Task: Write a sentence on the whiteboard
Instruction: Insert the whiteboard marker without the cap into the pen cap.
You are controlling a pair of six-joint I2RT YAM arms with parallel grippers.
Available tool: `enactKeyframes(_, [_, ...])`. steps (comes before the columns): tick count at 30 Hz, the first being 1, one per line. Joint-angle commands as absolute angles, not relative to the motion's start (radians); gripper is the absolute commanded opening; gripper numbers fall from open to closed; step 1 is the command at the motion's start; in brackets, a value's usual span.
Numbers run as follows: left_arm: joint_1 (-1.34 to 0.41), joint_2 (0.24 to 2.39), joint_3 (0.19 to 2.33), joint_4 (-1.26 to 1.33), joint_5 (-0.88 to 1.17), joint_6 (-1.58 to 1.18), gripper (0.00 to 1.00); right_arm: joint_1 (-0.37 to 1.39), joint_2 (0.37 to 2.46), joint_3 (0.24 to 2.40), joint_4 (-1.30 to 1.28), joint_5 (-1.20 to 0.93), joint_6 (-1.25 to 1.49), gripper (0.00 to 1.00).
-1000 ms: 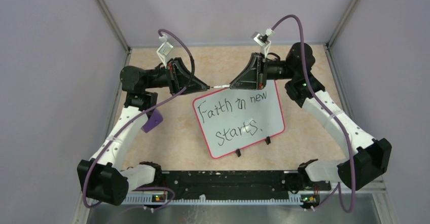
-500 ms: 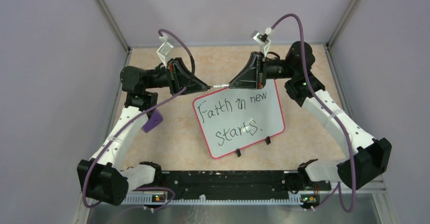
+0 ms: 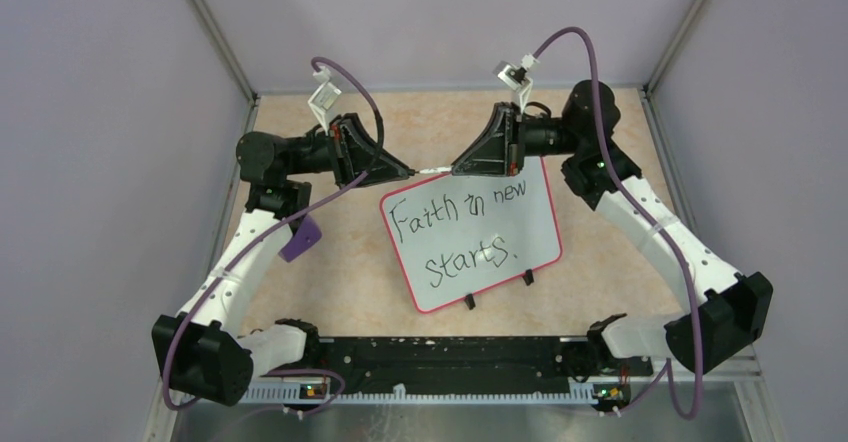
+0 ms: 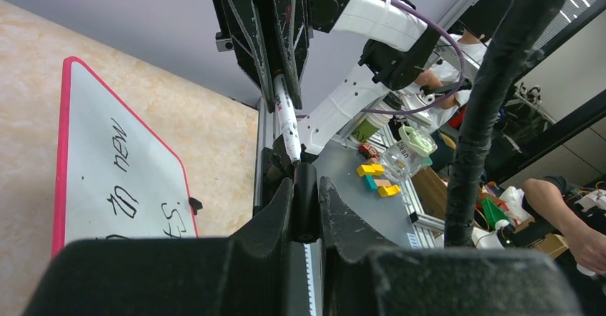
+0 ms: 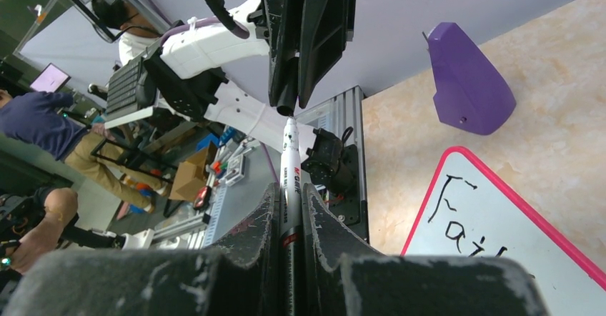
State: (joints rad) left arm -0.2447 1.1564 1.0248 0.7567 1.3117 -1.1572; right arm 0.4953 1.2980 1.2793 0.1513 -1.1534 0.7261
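Nothing has shifted over the last second: both arms stay frozen nose to nose above the far edge of the whiteboard (image 3: 540, 217), which stands propped up on the surface (image 3: 340, 272) near its middle, turned slightly askew. The sentence (image 3: 460, 227) stands on it in two black lines, reading "Faith in new starts." with its full stop in place, so the writing looks finished. The right tool (image 3: 455, 170) is clamped narrow on the white marker (image 3: 432, 170), and the left tool (image 3: 410, 173) is pinched on its black cap (image 4: 306, 194), the two lined up tip to mouth. The cap is not yet seated. The stillness suggests a capping step about to happen, with the cap still to be pushed onto the marker. A purple block (image 3: 299, 239) sits well apart to the left.
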Motion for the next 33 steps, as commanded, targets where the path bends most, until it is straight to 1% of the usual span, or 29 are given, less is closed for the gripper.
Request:
enactKeyframes(1, [-0.257, 1.149, 1.03, 0.755, 1.294, -1.127, 0.0, 0.514, 1.302, 1.338, 0.178, -1.149, 0.712, 0.0])
enactKeyframes(7, [-0.269, 1.157, 1.035, 0.71, 1.289, -1.093, 0.0, 0.518, 1.314, 1.352, 0.175, -1.142, 0.71, 0.0])
enactKeyframes(10, [-0.277, 1.16, 1.049, 0.614, 1.284, -1.027, 0.0, 0.52, 1.316, 1.356, 0.166, -1.139, 0.705, 0.0])
enactKeyframes(13, [-0.282, 1.161, 1.05, 0.606, 1.274, -1.019, 0.0, 0.523, 1.317, 1.357, 0.16, -1.136, 0.701, 0.0])
enactKeyframes(17, [-0.285, 1.171, 1.055, 0.641, 1.263, -1.051, 0.0, 0.531, 1.322, 1.358, 0.149, -1.126, 0.691, 0.0])
enactKeyframes(26, [-0.309, 1.21, 1.018, 0.857, 1.243, -1.218, 0.0, 0.552, 1.34, 1.376, 0.104, -1.081, 0.657, 0.0])
enactKeyframes(29, [-0.318, 1.211, 1.027, 0.799, 1.226, -1.163, 0.0, 0.557, 1.343, 1.389, 0.067, -1.049, 0.63, 0.0])
enactKeyframes(33, [-0.345, 1.224, 1.049, 0.642, 1.194, -1.059, 0.0, 0.563, 1.357, 1.408, 0.038, -1.019, 0.607, 0.0])
